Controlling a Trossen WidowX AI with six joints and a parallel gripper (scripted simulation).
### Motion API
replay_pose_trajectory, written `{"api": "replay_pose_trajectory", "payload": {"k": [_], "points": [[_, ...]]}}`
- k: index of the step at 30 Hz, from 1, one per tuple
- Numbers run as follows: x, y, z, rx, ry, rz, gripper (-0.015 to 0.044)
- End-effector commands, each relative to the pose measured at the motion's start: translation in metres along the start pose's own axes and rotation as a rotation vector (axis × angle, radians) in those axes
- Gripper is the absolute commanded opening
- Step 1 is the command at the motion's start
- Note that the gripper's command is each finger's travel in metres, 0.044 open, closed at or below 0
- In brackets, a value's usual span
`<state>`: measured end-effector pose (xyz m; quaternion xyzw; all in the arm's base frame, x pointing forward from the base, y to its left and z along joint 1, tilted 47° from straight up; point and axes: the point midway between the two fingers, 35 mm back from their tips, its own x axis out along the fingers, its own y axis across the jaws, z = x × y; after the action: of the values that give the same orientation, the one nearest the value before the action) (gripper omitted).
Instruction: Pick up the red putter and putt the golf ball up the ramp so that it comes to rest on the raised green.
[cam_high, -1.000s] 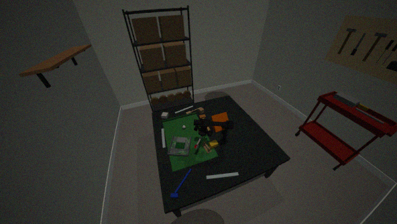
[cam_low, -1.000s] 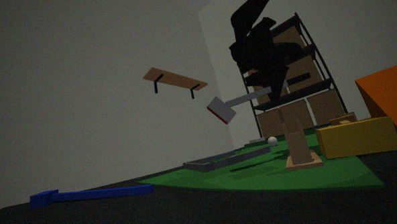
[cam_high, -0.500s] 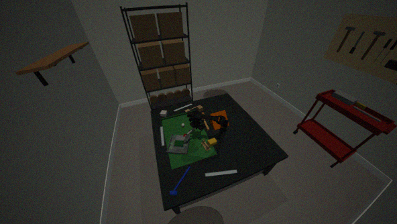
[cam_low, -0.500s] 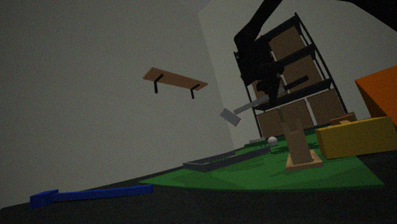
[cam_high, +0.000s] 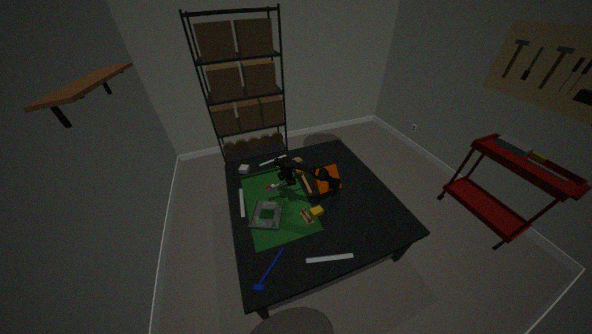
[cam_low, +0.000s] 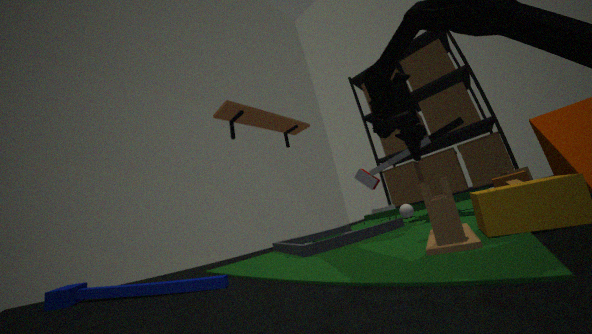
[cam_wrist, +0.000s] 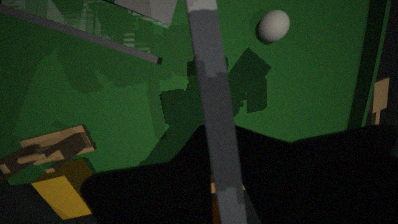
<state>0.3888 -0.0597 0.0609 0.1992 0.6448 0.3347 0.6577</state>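
My gripper (cam_high: 288, 182) (cam_low: 419, 148) is shut on the grey shaft of the red putter (cam_low: 395, 160) (cam_wrist: 215, 90), above the mat. The putter's head, grey with a red face, hangs at the shaft's far end, left of the gripper in the exterior view; in the wrist view it is out of frame. The white golf ball (cam_low: 406, 210) (cam_wrist: 274, 26) rests on the green mat (cam_high: 260, 241) (cam_low: 310, 272) (cam_wrist: 320, 100), right of the shaft in the wrist view. The grey-walled ramp piece (cam_high: 253, 219) (cam_low: 350, 237) (cam_wrist: 100, 40) surrounds the raised green (cam_high: 268, 214).
A wooden stand (cam_high: 306, 216) (cam_low: 445, 220) and a yellow block (cam_high: 317, 210) (cam_low: 532, 206) (cam_wrist: 62, 197) are at the mat's edge. An orange block (cam_high: 330, 177) (cam_low: 567, 135) is near the arm. A blue putter (cam_high: 271, 269) (cam_low: 150, 289) and a white bar (cam_high: 330, 258) lie toward the front.
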Motion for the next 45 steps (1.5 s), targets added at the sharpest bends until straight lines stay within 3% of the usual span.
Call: {"api": "replay_pose_trajectory", "payload": {"k": [1,17,45], "points": [[0.004,-0.032,-0.006,0.12,0.019,0.0,0.0],[0.022,-0.124,-0.039,0.481,0.069,0.008,0.0],[0.069,-0.124,-0.043,0.484,0.07,0.009,0.0]]}}
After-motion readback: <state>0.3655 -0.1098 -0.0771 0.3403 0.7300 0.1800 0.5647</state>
